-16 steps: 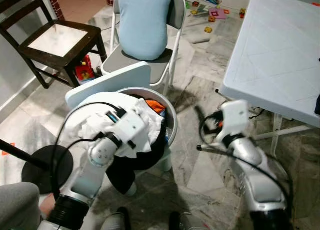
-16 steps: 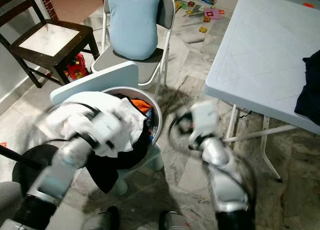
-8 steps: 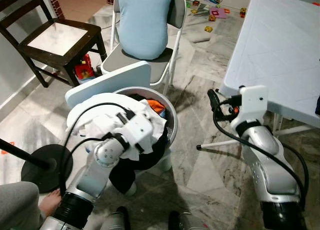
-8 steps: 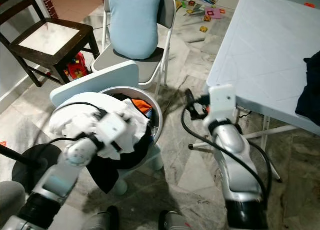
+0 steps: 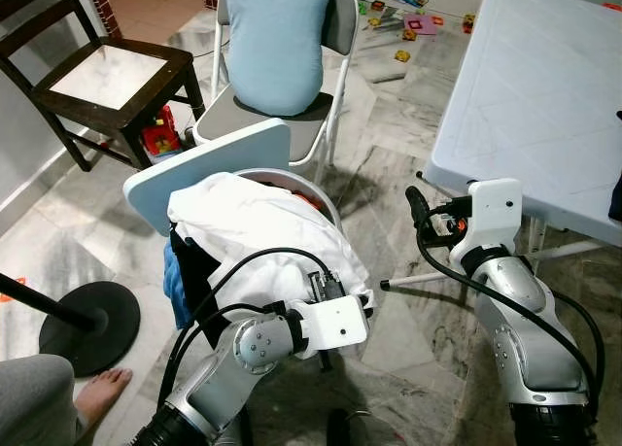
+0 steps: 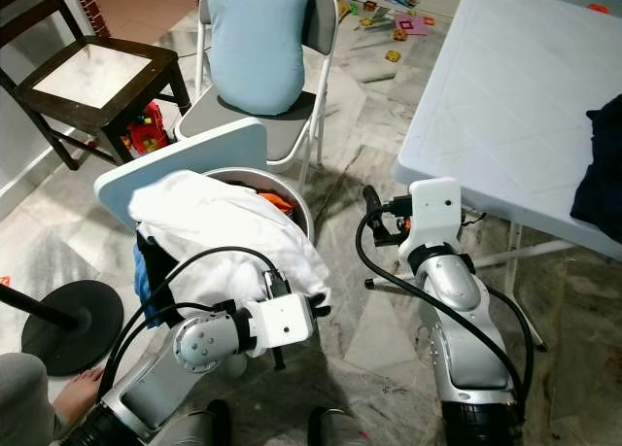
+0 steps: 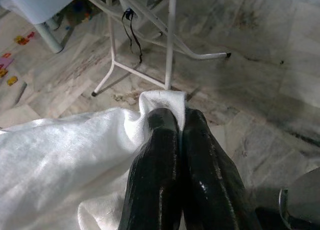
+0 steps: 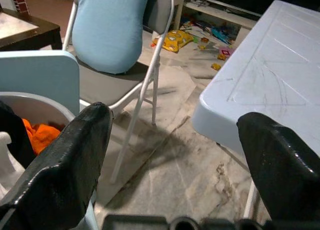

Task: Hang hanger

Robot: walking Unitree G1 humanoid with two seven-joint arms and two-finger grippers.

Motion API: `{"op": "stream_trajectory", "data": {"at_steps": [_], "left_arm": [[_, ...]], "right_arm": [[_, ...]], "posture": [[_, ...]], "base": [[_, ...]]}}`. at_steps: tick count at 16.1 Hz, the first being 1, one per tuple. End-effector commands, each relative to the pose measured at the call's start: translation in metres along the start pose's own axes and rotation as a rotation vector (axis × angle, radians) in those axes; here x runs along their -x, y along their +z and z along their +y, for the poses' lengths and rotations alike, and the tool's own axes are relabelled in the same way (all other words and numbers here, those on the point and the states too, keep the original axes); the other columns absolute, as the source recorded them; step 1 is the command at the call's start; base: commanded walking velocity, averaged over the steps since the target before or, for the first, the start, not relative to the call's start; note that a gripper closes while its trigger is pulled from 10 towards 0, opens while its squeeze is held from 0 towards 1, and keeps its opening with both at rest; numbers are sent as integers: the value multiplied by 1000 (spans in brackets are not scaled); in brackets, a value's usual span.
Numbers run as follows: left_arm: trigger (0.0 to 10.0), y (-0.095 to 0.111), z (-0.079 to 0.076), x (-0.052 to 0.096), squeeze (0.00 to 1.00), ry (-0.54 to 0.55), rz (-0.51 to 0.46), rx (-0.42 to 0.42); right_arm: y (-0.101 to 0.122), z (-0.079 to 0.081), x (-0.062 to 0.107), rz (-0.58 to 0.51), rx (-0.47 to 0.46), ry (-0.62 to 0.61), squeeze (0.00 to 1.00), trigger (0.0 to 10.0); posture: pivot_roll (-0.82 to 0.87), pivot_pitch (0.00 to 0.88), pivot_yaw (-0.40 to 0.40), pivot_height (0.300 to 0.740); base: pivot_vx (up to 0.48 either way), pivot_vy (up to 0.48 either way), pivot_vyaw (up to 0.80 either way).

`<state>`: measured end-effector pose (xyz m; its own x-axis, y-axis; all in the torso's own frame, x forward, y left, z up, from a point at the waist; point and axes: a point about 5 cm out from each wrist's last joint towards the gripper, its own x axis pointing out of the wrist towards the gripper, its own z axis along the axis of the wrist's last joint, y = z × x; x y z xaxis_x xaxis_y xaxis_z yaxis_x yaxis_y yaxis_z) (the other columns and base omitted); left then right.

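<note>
Left wrist view: the left gripper (image 7: pixel 180 120) pinches a fold of the white cloth (image 7: pixel 60 155) tight between its fingers. To do this well, lift slowly so the cloth slides clear of the basket (image 6: pixel 296 205) behind it. The cloth is limp, soft, draping. Beyond, the right gripper (image 8: pixel 175 155) hangs wide, empty. No hanger is apparent.

— What is different from one second ago?
— The left gripper (image 7: pixel 175 121), pinched on the white garment (image 5: pixel 258 234), has pulled it out; now it is spread over the laundry basket (image 6: pixel 296 201) and hides most of the clothes inside.
— And the other arm?
— The right gripper (image 8: pixel 175 155) has risen, and it is now beside the near corner of the white table (image 5: pixel 525 106), fingers wide apart.
</note>
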<state>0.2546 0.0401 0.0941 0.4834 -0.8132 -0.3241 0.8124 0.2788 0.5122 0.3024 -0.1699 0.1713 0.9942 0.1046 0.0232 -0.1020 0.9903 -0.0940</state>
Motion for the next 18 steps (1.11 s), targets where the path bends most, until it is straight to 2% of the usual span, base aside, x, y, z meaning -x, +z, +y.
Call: {"op": "stream_trajectory", "data": {"at_steps": [1,4,6,7,8,9,11,12,13,14,15,17,18], "left_arm": [[10000,-1,-1,4,0,2,7,2],[10000,-30,17,29,0,99,127,35],[10000,-47,25,46,0,125,198,47],[10000,-50,26,50,0,123,207,55],[6314,-55,32,60,0,121,218,81],[0,-57,37,63,0,145,225,84],[0,-58,45,65,0,197,226,70],[0,-57,55,65,0,279,222,59],[0,-55,67,65,0,396,219,55],[0,-50,80,67,0,561,203,74],[0,-46,87,68,0,666,176,136],[0,-36,86,65,0,726,115,215],[0,-33,79,59,0,690,97,212]], "right_arm": [[3,-1,4,-7,3,2,0,10000],[-1,2,4,12,-2,22,0,10000],[-2,5,3,19,-8,38,0,10000],[-2,5,3,20,-10,42,0,10000],[-2,7,3,23,-10,51,0,10000],[-3,8,3,26,-10,56,0,10000],[-3,9,3,28,-9,60,0,10000],[-3,9,3,29,-9,63,0,10000],[-3,9,3,29,-9,65,0,10000],[-3,9,3,29,-9,68,0,10000],[-2,10,3,29,-6,71,0,10000],[-2,10,2,28,-5,76,0,10000],[-2,12,1,28,-4,80,0,10000]], "posture": [[-64,243,-84,740],[-54,247,-91,740],[-46,243,-97,740],[-46,243,-97,740],[-45,242,-100,740],[-46,242,-101,740],[-47,241,-102,740],[-51,239,-103,740],[-51,238,-103,740],[-53,235,-105,740],[-54,234,-107,740],[-52,232,-111,740],[-50,231,-110,740]], "base": [[0,0,0],[0,0,0],[0,0,0],[0,0,0],[0,0,0],[0,0,0],[0,0,0],[0,0,0],[0,0,0],[0,0,0],[0,0,0],[0,0,0],[0,0,0]]}}
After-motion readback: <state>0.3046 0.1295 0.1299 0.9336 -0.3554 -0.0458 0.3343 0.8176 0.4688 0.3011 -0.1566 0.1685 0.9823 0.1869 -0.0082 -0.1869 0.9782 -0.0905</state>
